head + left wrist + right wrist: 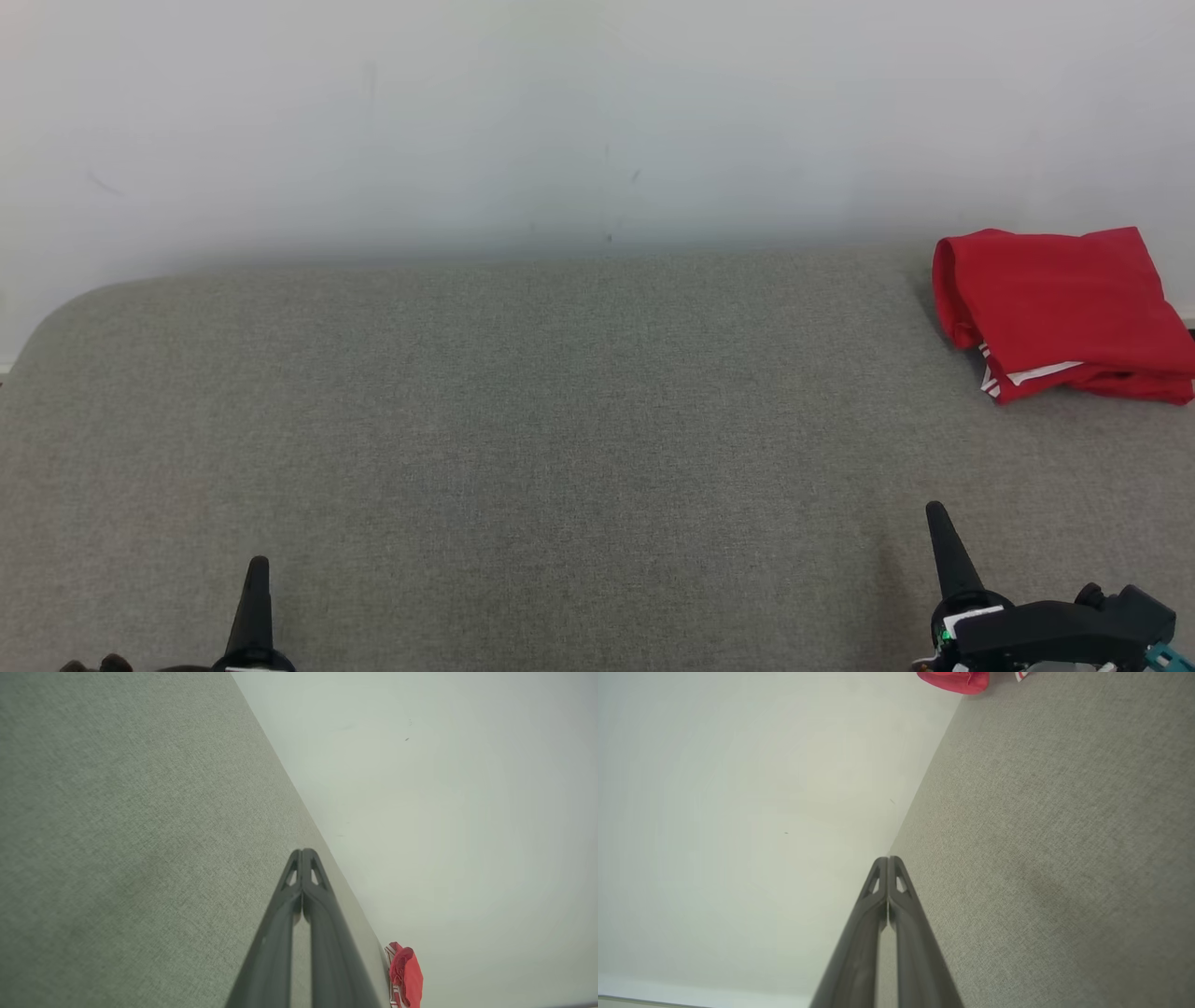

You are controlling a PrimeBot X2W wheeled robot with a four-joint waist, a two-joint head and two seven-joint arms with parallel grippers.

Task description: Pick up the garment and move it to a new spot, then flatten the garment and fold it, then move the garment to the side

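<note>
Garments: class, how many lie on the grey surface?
1. The red garment lies folded at the far right of the grey surface, near the wall; none appears hidden.

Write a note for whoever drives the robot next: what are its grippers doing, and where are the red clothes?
Left gripper: shut, empty, low at the near left.
Right gripper: shut, empty, low at the near right.
Red garment: folded, lying at the far right of the grey surface, by the wall, apart from both grippers.
Done, it seems: folded and moved aside.
Left: probably nothing; just check the fold is tidy.
</note>
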